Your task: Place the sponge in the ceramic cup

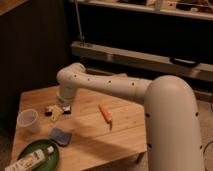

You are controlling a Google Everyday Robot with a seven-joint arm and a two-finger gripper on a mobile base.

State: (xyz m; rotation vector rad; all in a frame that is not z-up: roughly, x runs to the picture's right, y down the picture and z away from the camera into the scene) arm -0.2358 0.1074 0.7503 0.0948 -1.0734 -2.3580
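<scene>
The blue sponge [60, 136] lies flat on the wooden table [125, 130], near its front left. The pale ceramic cup [27, 120] stands upright to the sponge's left, close to the table's left edge. My white arm reaches in from the right and bends down at the wrist. The gripper [57, 114] points downward well above the table, behind the sponge and to the right of the cup. It looks open and holds nothing.
A small dark box with a red label [49, 110] lies behind the sponge. An orange carrot-like item [105, 113] rests mid-table. A green plate [35, 152] at the front left corner carries a white bottle [30, 161]. Dark shelving stands behind the table.
</scene>
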